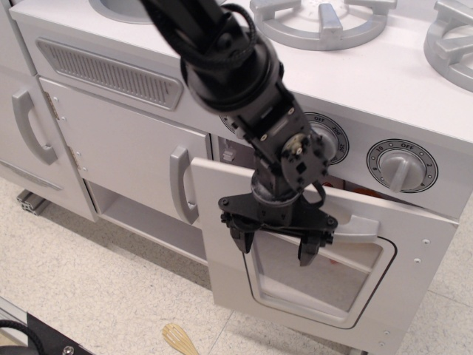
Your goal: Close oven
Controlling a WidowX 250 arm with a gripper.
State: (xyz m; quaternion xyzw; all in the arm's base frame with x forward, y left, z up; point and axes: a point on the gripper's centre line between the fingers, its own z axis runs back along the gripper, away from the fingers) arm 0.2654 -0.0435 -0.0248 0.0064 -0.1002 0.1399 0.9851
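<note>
The white toy oven has a large door (225, 244) with a rounded clear window (318, 277) and a horizontal silver-grey bar handle (362, 228). The door stands ajar on its right-hand hinge, with the gap widest at its left edge. My black gripper (275, 248) is open, fingers spread, pressed against the door's outer face over the top of the window, just left of the handle. It holds nothing. The oven's inside is almost fully hidden behind the door.
Three control knobs (399, 166) sit above the door. A smaller white cupboard door with a vertical grey handle (179, 185) is to the left. Silver burners (321, 18) are on top. A wooden whisk (179, 340) lies on the speckled floor.
</note>
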